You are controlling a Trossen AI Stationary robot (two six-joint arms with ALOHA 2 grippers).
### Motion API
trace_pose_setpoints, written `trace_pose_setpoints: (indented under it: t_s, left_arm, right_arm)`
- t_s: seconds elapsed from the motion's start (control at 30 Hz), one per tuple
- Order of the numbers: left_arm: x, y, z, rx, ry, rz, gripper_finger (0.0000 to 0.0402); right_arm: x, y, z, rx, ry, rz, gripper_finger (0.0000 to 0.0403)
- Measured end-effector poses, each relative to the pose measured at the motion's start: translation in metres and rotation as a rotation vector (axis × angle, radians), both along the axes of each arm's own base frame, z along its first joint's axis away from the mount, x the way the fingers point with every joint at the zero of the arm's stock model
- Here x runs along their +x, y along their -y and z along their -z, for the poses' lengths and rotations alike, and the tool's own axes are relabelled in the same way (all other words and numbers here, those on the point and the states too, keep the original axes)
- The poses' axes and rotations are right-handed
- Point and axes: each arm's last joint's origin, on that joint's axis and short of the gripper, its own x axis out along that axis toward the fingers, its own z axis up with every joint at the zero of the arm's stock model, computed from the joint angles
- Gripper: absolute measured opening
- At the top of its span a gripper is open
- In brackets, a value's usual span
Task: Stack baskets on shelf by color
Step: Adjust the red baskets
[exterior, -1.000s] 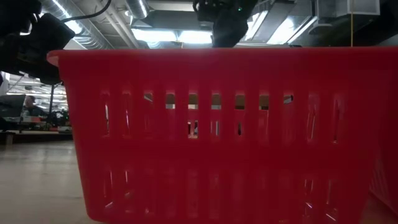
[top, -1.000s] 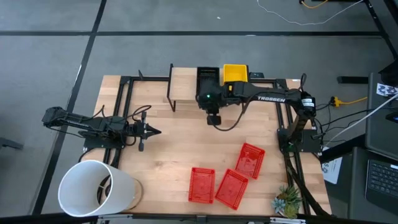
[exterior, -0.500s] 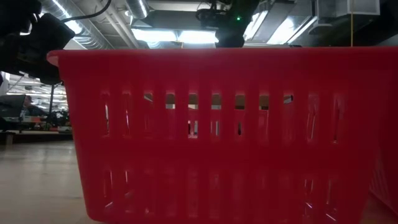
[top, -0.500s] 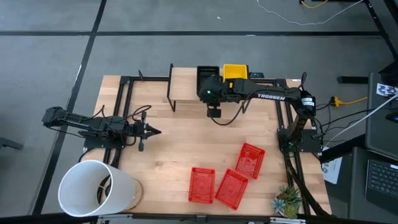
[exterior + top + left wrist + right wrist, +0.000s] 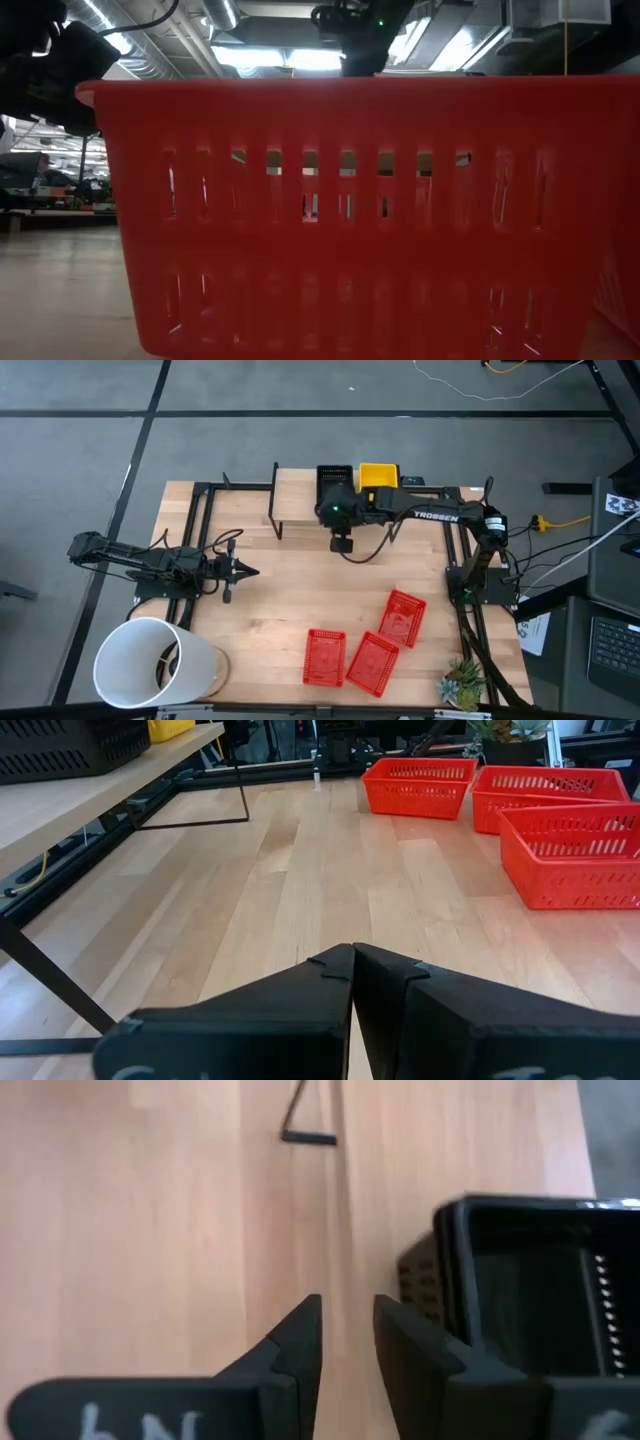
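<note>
The shelf stands at the table's far side. On its plank sit a black basket and a yellow basket; how many are stacked in each, I cannot tell. Three red baskets rest flat on the table near its near right corner. My right gripper hangs over the shelf's near edge beside the black basket, open by a narrow gap and holding nothing. My left gripper waits shut, low over the table's left side.
A large white bucket lies at the near left corner. A small plant stands at the near right corner. One red basket fills the low view. Bare tabletop lies between the shelf and the red baskets.
My right gripper has shifted a little toward the table's far edge, closer over the shelf's near edge and the black basket. The baskets have stayed where they were.
</note>
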Motion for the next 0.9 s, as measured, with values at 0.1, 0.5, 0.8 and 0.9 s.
trace_pose_setpoints:
  t_s: [0.1, 0.5, 0.8, 0.9]
  left_arm:
    - [0.0, 0.0, 0.0, 0.0, 0.0, 0.0, 0.0]
    - [0.0, 0.0, 0.0, 0.0, 0.0, 0.0, 0.0]
    - [0.0, 0.0, 0.0, -0.003, 0.001, 0.006, 0.0]
    - [0.0, 0.0, -0.001, -0.003, 0.004, 0.006, 0.0]
  right_arm:
    - [0.001, -0.013, -0.01, 0.054, 0.029, 0.004, 0.0094]
    - [-0.053, -0.085, -0.025, 0.426, -0.458, 0.17, 0.0094]
    - [-0.084, -0.169, 0.052, 0.446, -0.635, 0.136, 0.0094]
    - [-0.1, -0.189, 0.086, 0.429, -0.698, 0.167, 0.0094]
